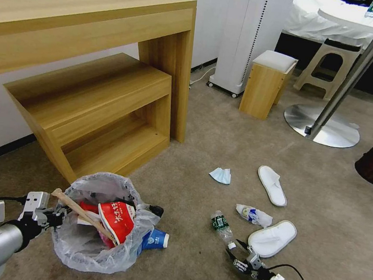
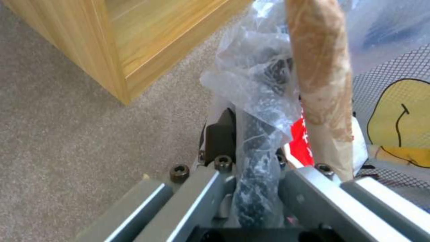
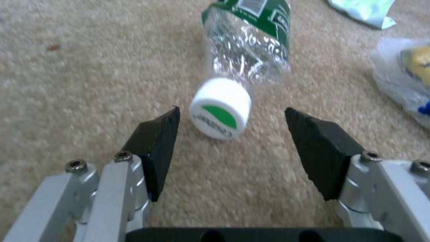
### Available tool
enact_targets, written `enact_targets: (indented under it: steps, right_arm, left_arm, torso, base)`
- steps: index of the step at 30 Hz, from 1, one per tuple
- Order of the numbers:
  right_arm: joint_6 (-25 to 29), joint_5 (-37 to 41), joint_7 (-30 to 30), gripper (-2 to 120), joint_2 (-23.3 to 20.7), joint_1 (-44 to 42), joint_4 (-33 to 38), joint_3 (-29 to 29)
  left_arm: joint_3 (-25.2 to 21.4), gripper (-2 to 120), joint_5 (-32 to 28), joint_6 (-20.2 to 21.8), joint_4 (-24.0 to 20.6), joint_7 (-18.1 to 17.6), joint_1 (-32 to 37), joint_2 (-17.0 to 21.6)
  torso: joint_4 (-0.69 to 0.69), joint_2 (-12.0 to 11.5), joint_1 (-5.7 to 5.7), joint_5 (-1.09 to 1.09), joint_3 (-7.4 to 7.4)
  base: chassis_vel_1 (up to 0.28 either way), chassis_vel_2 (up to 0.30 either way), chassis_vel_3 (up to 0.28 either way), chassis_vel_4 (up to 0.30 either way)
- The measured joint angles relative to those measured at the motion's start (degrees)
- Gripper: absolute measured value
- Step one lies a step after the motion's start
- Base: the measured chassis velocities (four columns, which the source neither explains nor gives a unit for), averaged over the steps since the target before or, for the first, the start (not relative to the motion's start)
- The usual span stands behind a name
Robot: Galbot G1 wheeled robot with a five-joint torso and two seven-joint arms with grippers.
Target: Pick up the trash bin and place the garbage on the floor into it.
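Head view has the small round black trash bin lined with crinkly clear plastic (image 1: 95, 236) low on the robot's left, on the beige short-pile carpet floor (image 1: 196, 128), just in front of the light wooden stepped shelf unit (image 1: 98, 106). Left claw (image 1: 55, 218) is clamped on the bin's rim; the left wrist view shows its fingers (image 2: 219, 134) pinching the black rim and bag between them. Inside the bin sit a red wrapper with white lettering (image 1: 116, 221) and a long wooden stick (image 1: 80, 211), and a blue-white paper cup (image 1: 156, 238) lies against its side.

On the right, the right claw (image 1: 237, 248) hangs low over the carpet with its jaws spread wide, the white cap of a crushed clear plastic bottle with a green label (image 3: 237, 67) lying just ahead of the gap. Nearby lie 2 white slippers (image 1: 272, 185), a crumpled white-and-blue wrapper (image 1: 253, 214) and a light-blue mask (image 1: 221, 175).
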Motion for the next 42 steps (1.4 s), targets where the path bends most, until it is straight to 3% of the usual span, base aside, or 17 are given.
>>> enact_targets:
  steps: [11,30,42]
  right_arm:
    - [0.08,0.01,-1.39,63,2.46,2.6,-5.26,-0.4]
    - [0.03,0.17,-0.79,67,3.57,3.29,-3.85,-1.81]
    - [0.0,-0.25,-0.37,28,3.24,2.86,-3.6,-1.13]
  left_arm:
    - [0.41,0,-0.03,-0.21,-0.04,0.28,-0.21,-0.12]
    - [1.43,0,0.05,-0.73,0.19,0.46,-1.08,-0.19]
    - [1.58,0,0.3,-1.04,0.45,0.8,-1.17,-0.34]
  torso:
    - [-0.01,0.0,0.0,-0.01,0.0]
    - [0.0,0.0,0.0,0.01,0.0]
    - [0.0,0.0,0.0,0.01,0.0]
  base:
    - [0.0,0.0,0.0,0.0]
    - [0.0,0.0,0.0,0.0]
    - [0.0,0.0,0.0,0.0]
